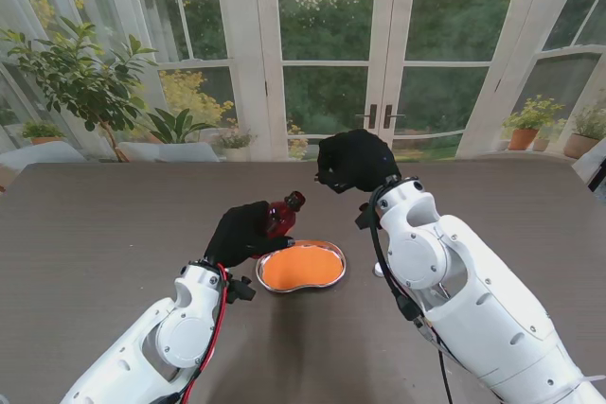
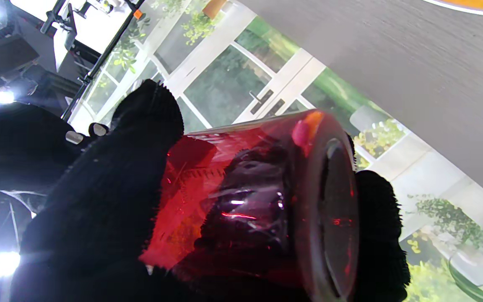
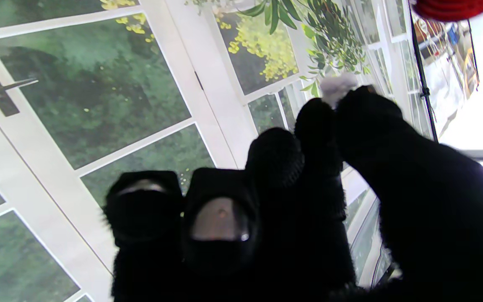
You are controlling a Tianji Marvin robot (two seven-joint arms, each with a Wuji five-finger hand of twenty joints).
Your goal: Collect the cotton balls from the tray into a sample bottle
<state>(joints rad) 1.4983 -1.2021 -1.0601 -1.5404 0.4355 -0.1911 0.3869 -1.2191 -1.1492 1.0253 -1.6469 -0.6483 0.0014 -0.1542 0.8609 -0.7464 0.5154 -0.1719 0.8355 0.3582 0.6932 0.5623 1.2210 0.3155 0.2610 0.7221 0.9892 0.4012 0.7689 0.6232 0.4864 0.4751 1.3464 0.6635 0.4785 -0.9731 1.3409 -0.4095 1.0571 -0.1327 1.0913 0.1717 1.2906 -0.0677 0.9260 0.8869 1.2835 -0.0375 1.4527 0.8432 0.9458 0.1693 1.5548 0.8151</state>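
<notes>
My left hand, in a black glove, is shut on a red see-through sample bottle, held tilted above the table just left of the tray; the bottle fills the left wrist view with its mouth turned toward my right. The kidney-shaped metal tray has an orange inside, and I make out no cotton balls in it. My right hand hangs raised beyond the tray, close to the bottle's mouth. In the right wrist view its thumb and a finger pinch a small white cotton ball, with the bottle's red rim nearby.
The dark wood-grain table spreads wide around the tray. Glass doors and potted plants stand beyond its far edge. My right forearm crosses the table's near right part.
</notes>
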